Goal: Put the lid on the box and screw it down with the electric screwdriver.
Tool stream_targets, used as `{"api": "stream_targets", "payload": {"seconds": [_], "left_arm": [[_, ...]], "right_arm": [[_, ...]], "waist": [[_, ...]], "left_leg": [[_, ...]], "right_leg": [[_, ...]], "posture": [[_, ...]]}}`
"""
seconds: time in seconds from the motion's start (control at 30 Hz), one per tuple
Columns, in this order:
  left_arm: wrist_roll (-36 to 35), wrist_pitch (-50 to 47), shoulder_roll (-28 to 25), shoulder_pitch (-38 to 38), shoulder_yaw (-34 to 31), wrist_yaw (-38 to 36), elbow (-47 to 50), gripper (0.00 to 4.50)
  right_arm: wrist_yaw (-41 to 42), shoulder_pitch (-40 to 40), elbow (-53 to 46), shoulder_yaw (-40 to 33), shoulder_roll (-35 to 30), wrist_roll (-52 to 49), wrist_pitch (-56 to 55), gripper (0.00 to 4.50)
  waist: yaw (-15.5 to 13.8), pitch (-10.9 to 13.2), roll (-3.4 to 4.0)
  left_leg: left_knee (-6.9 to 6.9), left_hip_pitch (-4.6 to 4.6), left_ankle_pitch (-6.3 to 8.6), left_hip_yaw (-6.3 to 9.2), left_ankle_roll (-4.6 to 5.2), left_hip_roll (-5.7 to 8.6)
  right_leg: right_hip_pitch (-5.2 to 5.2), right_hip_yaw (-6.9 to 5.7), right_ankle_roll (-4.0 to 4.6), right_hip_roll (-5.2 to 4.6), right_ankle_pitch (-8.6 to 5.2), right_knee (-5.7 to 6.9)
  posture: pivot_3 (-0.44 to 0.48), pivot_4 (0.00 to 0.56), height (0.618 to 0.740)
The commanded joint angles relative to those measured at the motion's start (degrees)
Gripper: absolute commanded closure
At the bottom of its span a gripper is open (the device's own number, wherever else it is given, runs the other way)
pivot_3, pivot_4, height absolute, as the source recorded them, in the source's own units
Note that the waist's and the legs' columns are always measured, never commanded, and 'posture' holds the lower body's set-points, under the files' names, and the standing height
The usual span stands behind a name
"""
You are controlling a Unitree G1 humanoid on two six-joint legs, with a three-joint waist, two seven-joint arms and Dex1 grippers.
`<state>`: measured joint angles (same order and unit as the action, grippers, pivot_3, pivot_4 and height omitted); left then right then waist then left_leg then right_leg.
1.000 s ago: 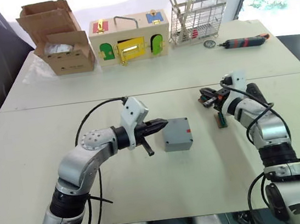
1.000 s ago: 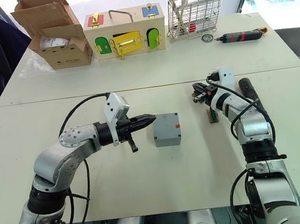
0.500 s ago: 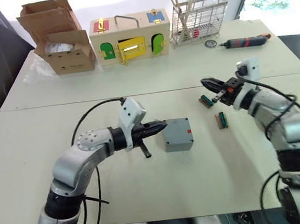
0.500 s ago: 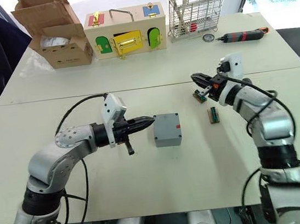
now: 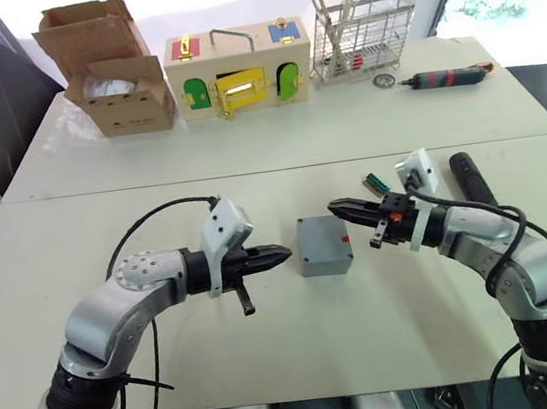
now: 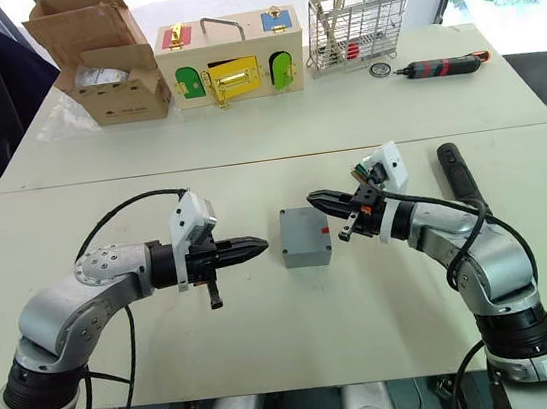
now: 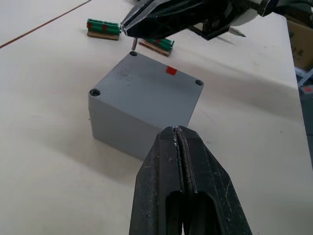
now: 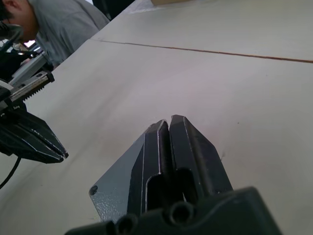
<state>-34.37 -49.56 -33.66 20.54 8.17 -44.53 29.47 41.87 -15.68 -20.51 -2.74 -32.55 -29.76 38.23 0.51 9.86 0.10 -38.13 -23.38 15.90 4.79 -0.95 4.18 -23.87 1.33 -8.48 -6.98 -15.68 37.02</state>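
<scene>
Since the box (image 5: 322,245) is a small rigid grey plastic cube, it looks light and smooth and would likely slide on the worktop (image 5: 293,353) if nudged, so opposite side walls seem the best hold. It sits between the left gripper (image 5: 278,256), fingers pressed together just beside it, and the right gripper (image 5: 339,209), also closed, over its far edge. Green connector blocks (image 7: 103,27) lie behind; the electric screwdriver (image 6: 456,173) rests further right, the way to it unobstructed
</scene>
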Motion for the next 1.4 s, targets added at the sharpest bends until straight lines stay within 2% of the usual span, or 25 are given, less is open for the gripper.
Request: {"api": "stream_targets", "payload": {"seconds": [0.03,0.8,1.1,1.2,1.4], "left_arm": [[-0.18,1.02,0.08,0.12,-0.41,0.41,1.44,4.5],[0.35,2.05,1.6,0.44,0.57,1.79,0.55,4.5],[0.25,2.0,1.82,0.46,0.63,2.38,0.52,4.5],[0.26,2.02,1.98,0.43,0.71,2.47,0.53,4.5],[-0.14,2.2,2.77,0.6,0.39,2.5,0.18,4.5]], "right_arm": [[-0.07,0.15,-0.64,-0.17,-0.03,0.53,-1.98,4.43],[-0.44,0.61,3.64,0.07,0.14,3.33,-5.04,4.43],[0.48,0.19,4.29,2.35,-0.14,4.56,-5.41,4.43],[0.62,-0.01,4.34,2.38,-0.38,5.05,-5.86,3.57],[2.11,0.05,2.24,0.39,-2.89,3.89,-4.2,0.61]], "waist": [[0.09,0.0,0.0],[0.05,0.0,0.0],[0.09,0.0,0.0],[0.08,0.0,0.0],[0.02,0.0,0.0]], "left_leg": [[0.0,0.0,0.0,0.0,0.0,0.0],[0.0,0.0,0.0,-0.01,0.0,-0.01],[0.0,0.0,0.0,-0.01,0.0,-0.01],[0.0,0.0,0.0,-0.01,0.0,-0.01],[0.0,0.0,0.0,-0.01,0.0,0.0]], "right_leg": [[-0.01,0.0,0.0,0.0,0.0,0.0],[0.0,0.0,0.0,0.01,0.0,0.0],[0.0,0.0,0.0,0.01,0.0,0.01],[0.0,0.0,0.0,0.01,0.0,0.01],[0.0,0.0,0.0,0.01,0.0,0.0]], "posture": [[0.0,0.15,0.731],[0.0,0.15,0.731],[0.0,0.15,0.731],[0.0,0.15,0.731],[0.0,0.15,0.731]]}}
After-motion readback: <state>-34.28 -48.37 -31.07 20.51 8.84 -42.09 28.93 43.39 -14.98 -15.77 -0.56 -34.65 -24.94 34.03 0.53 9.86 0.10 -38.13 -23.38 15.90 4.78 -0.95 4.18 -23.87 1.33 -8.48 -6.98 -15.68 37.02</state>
